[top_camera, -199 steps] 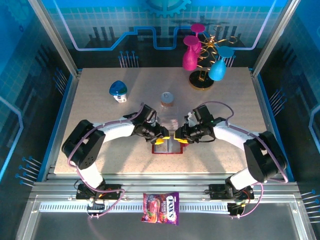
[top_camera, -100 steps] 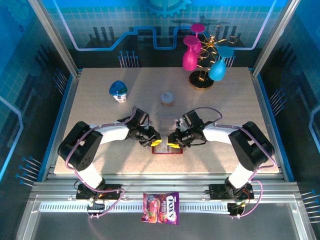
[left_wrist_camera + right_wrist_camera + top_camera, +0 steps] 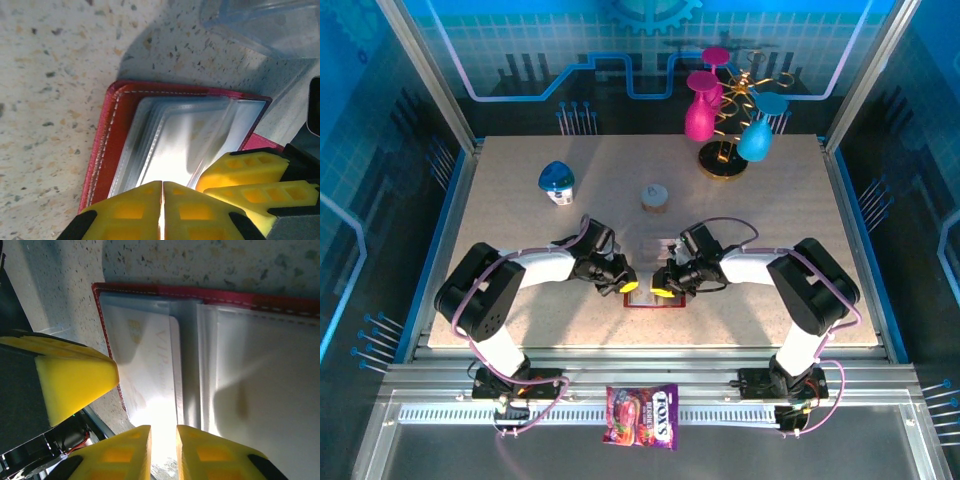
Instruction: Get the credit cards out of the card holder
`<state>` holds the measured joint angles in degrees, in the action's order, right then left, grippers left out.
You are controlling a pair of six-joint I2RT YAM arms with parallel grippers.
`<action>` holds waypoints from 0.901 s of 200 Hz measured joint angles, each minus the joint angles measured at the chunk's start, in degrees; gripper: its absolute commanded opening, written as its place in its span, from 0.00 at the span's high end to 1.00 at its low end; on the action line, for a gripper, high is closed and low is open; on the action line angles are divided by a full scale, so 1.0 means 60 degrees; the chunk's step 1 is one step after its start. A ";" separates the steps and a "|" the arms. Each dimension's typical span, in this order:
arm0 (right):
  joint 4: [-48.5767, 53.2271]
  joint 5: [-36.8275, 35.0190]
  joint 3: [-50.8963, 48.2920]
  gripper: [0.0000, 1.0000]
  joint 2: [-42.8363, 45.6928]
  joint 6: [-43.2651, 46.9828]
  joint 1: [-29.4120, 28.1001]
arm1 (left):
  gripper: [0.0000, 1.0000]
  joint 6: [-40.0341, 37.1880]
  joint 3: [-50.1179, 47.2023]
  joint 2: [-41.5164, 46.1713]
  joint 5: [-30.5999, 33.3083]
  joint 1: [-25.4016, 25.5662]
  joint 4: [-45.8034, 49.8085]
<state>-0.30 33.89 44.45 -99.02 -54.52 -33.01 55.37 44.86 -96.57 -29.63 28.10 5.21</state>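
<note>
Edged left and down over red card holder (image 3: 102, 145) by worktop's (image 3: 520, 230) near edge: left claw (image 3: 162, 205) pressed together, right claw (image 3: 162, 447) barely parted, grip untellable; best pinning pockets, sliding credit card (image 3: 145, 355) out flat.

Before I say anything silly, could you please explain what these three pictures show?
The left arm and right arm are white robots bolted at a table's near edge. The wide picture looks down from above; the close-ups come from a camera on each wrist, yellow jaws in view. Both arms meet over an open red card holder whose grey pockets hold a pale card marked VIP. The left jaws are closed, the right jaws nearly so; glare hides whether they pinch anything. Behind stand a clear box, a small jar and a blue-capped bottle.
</note>
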 measured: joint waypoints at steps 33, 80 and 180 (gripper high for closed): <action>-0.0153 0.0004 0.0015 0.78 -0.0113 -0.0066 0.0000 | 0.90 -0.0004 -0.0062 0.0000 0.0000 -0.0015 0.0025; -0.0229 0.0036 0.0051 0.79 -0.0251 -0.0106 -0.0007 | 0.90 -0.0036 -0.0062 0.0000 0.0000 -0.0022 0.0040; -0.0393 0.0047 0.0168 0.78 -0.0430 -0.0164 -0.0007 | 0.91 -0.0047 -0.0062 0.0000 0.0000 -0.0025 0.0058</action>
<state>-2.66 34.17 45.45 -101.60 -55.51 -33.06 55.09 44.49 -96.57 -29.63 27.94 5.56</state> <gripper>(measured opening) 0.202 0.089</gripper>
